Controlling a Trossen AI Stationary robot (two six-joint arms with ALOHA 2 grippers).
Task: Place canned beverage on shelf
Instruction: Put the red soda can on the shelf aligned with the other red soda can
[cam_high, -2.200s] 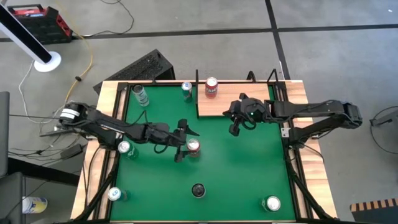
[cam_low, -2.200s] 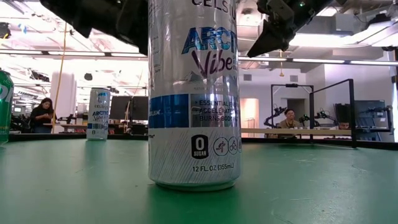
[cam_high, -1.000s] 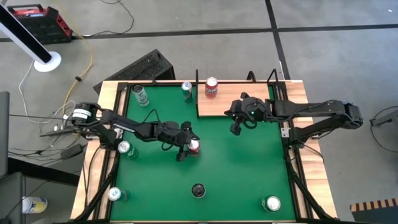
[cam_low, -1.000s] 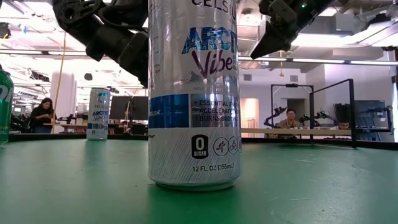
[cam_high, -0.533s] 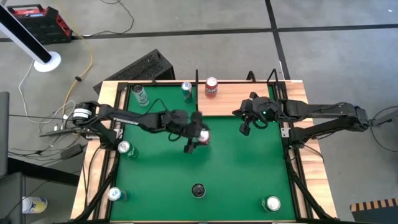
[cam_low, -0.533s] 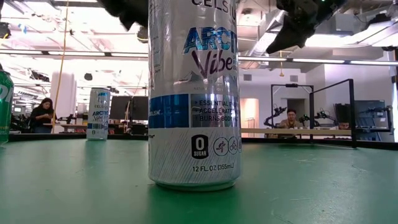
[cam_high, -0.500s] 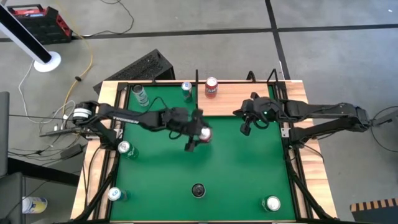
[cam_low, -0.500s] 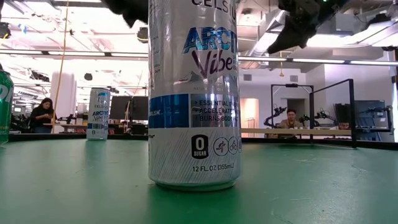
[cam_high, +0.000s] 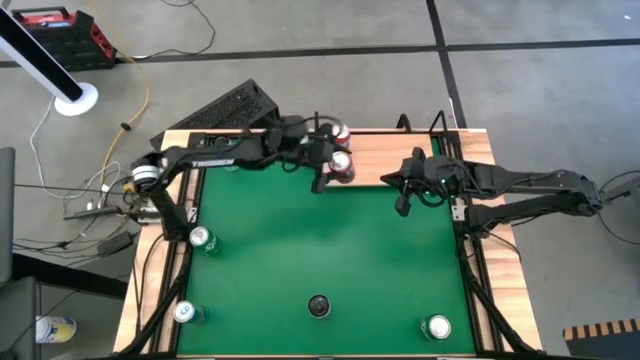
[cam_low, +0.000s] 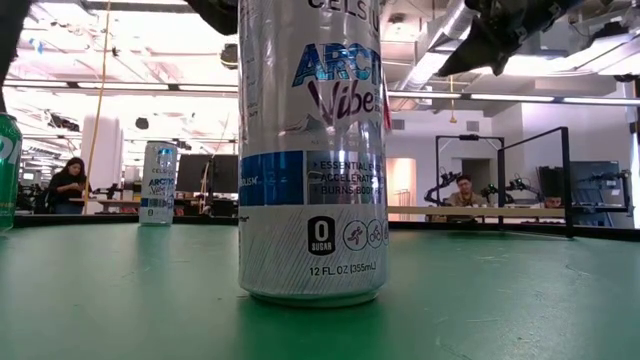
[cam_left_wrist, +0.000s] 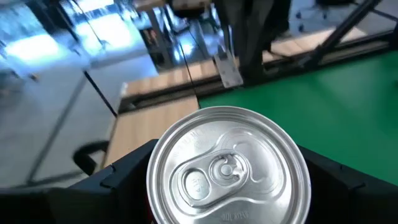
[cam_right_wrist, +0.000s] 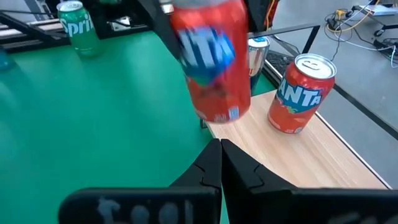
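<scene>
High view: left claw (cam_high: 331, 168) clamped on a red can (cam_high: 341, 166), held at the near edge of the shelf (cam_high: 375, 160), close beside a second red can (cam_high: 340, 134) standing at the shelf's back corner. Right claw (cam_high: 402, 207) with fingers pressed together, empty, parked at the shelf's right end over the green tabletop (cam_high: 330, 260). Other cans scattered along the tabletop's left side and front.

Low view: dominated by a tall silver can (cam_low: 311, 150) standing on the green surface; a smaller silver can (cam_low: 158, 183) farther back on the left; dark arm parts up top; two seated people in the room beyond.

Left wrist view: silver lid of the red can (cam_left_wrist: 227, 168) gripped between the two dark fingers (cam_left_wrist: 124, 177), with wood planking and green surface beyond.

Right wrist view: fingers (cam_right_wrist: 213, 163) shut tight, nothing between; red can (cam_right_wrist: 214, 59) blurred, just above the shelf's plank edge (cam_right_wrist: 292, 158); orange Fanta can (cam_right_wrist: 300, 93) upright on the planks; Sprite can (cam_right_wrist: 77, 25) far back.
</scene>
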